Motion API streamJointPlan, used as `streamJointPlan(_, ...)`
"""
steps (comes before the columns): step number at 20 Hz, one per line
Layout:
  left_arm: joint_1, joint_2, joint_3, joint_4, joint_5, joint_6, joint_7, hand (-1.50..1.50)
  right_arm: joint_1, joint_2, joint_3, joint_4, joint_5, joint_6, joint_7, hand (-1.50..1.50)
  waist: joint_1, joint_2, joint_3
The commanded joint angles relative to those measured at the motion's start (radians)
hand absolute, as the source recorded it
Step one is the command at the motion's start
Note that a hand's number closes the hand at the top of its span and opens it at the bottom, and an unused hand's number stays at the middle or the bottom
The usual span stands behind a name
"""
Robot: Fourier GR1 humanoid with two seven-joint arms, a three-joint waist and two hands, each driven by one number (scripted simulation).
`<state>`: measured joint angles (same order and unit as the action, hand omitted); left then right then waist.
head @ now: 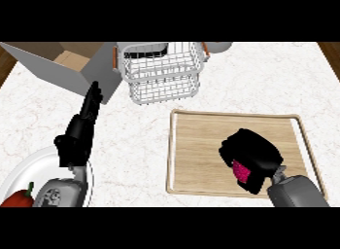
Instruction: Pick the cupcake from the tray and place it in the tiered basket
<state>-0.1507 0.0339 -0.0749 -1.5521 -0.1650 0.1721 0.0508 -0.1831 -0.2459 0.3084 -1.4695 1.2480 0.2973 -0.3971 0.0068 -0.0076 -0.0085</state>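
Pale wood is what you see nearest: one flat rectangular wooden tray with a raised rim (201, 146) lies at the lower right of the frame, and your black right hand (250, 156) sits over its lower middle. Its fingers are curled round the pink-topped cupcake (241, 170), so only a patch of bright magenta shows between them; you cannot make out the rest of the cupcake. The tray holds nothing else.

At the lower left, one round white plate (29, 168) carries one red bell pepper with a green stem (18, 198), partly cut by the frame's edge. Your black left hand (79, 133) stands above that plate, fingers straight, pressed together and pointing toward the top of the frame, holding nothing.

Farther up, at the top centre, one white wire tiered basket (163, 73) stands on the white marble counter (273, 82); both visible tiers look bare. At the upper left, just beside the basket, one open grey cardboard box (65, 68) shows a tan inside.
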Motion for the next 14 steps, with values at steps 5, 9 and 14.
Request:
streamJointPlan(5, -0.001, -0.004, -0.008, 0.003, -0.007, 0.001, -0.008, 0.0, -0.046, 0.239, 0.091, 0.01, 0.237, 0.131, 0.634, 1.5, 0.022, -0.002, 0.0)
streamJointPlan(9, -0.024, -0.014, -0.026, 0.001, -0.004, -0.012, 0.013, 0.0, -0.123, 0.243, 0.174, -0.019, 0.218, 0.149, 0.914, 1.5, 0.05, 0.004, 0.006)
streamJointPlan(14, 0.006, -0.006, -0.028, -0.003, 0.006, -0.028, 0.002, 0.0, -0.225, 0.245, 0.308, -0.119, 0.122, 0.17, 1.264, 1.5, 0.065, -0.002, 0.007)
